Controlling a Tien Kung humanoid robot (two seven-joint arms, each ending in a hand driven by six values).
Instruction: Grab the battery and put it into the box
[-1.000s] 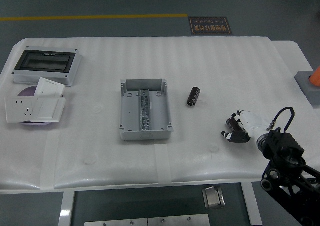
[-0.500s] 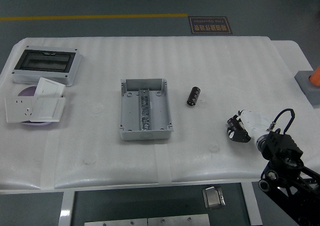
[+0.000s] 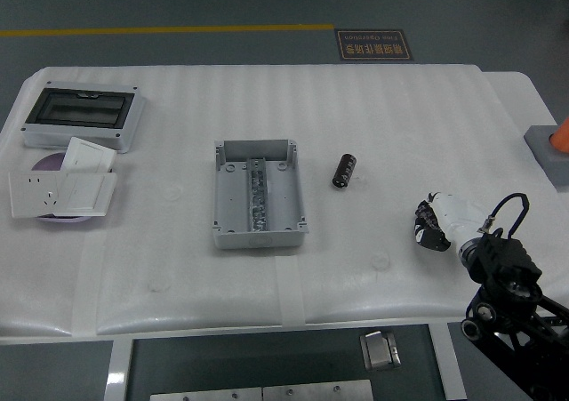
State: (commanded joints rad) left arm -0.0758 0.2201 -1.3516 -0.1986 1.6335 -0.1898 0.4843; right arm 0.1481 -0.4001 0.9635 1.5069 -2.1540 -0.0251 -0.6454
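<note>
Head view, read from left to right across the white table (image 3: 400, 108). Far left, at the back: a grey enclosure (image 3: 80, 116) with a dark transparent lid. Just in front of it, a white wall socket (image 3: 40, 194) and white switch plates (image 3: 84, 174) lie on and around a purple disc (image 3: 49, 163), partly covering it. Centre: the box (image 3: 258, 196), grey, rectangular, open-topped, with its long axis running away from the camera; a metal rail lies along its floor. Right of the box, apart from it: a battery (image 3: 345, 171), a small black cylinder lying on its side on the table, slightly tilted from the box's long axis, touched by nothing. Further right and nearer the table's front edge: the right hand (image 3: 437, 222), white with black fingertips, low over the table, on the black right arm (image 3: 516, 303) that enters from the lower right corner. Its fingers are curled inward around a second battery; the hand is well apart from the first. Far right edge: a grey block (image 3: 549, 150) with an orange object (image 3: 562, 134) on it, cut off by the frame. Beyond the table, on the floor: a yellow line (image 3: 169, 31) and a dark placard (image 3: 373, 44).
</note>
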